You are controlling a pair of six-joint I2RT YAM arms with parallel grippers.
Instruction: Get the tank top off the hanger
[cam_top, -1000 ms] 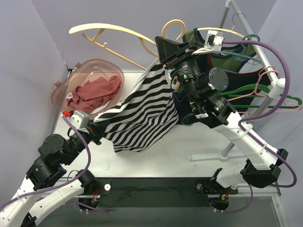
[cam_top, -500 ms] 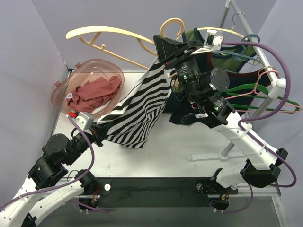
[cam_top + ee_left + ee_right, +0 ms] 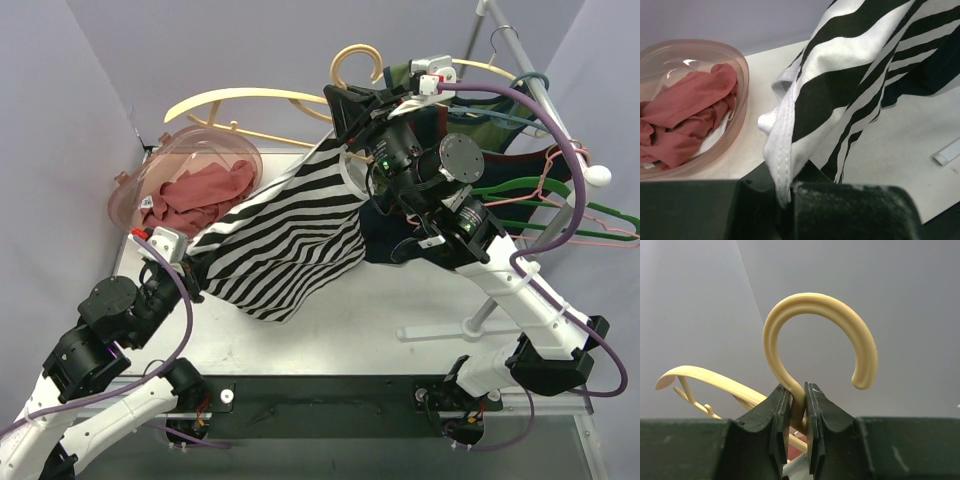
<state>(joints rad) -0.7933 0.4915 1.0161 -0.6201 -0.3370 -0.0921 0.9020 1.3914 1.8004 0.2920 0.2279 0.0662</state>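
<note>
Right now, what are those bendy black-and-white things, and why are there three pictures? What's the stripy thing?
Those are two robot arms bolted to a table. Each ends in a gripper, a hand with two fingers. The big picture comes from a camera above and behind the arms. The other two come from little cameras on the wrists, so you see each gripper's fingers up close. The left gripper pinches the edge of a striped tank top. The right gripper pinches the neck of a cream hanger, held up in the air. The top stretches between them, because the job is to get it off the hanger. On the table sits a pink bowl with a red cloth inside. On the right, a rack holds more hangers and clothes.
</note>
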